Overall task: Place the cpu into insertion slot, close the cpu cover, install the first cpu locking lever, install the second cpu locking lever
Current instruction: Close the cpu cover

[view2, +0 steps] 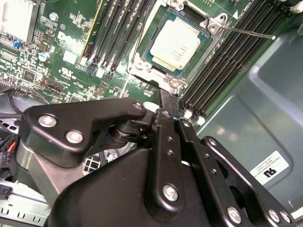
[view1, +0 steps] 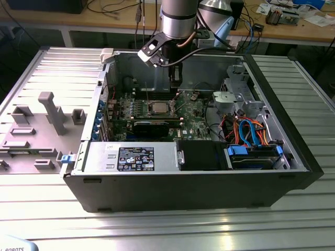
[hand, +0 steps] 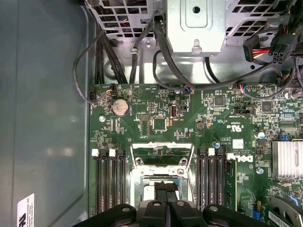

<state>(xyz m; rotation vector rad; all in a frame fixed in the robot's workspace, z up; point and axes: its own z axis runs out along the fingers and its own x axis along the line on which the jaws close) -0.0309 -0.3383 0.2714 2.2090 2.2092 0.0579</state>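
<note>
The cpu (view2: pixel 174 43), silvery-topped with a pale rim, lies in the insertion slot (view1: pixel 158 108) on the green motherboard. The silvery cpu cover (view2: pixel 209 24) stands raised open, off the chip's rim. A thin wire locking lever (view2: pixel 248 32) sticks out from one corner of the socket, unlatched. My gripper (view2: pixel 166 97) is shut, its black fingers pressed together with nothing between them. Its tips hang just beside the socket's edge near the cover's tab (view2: pixel 173 83); whether they touch cannot be told. In the exterior view the gripper (view1: pixel 175 86) points down behind the socket. The first wrist view shows its fingertips (hand: pixel 161 188) over the socket frame (hand: pixel 163 171).
Black memory slots (hand: pixel 109 179) flank the socket on both sides. The open case (view1: pixel 282 125) walls the board in. A drive cage (view1: pixel 238 97) with blue and orange cables is at the exterior view's right, a power supply (view1: pixel 136 157) in front, and a grey fixture (view1: pixel 49 112) outside at the left.
</note>
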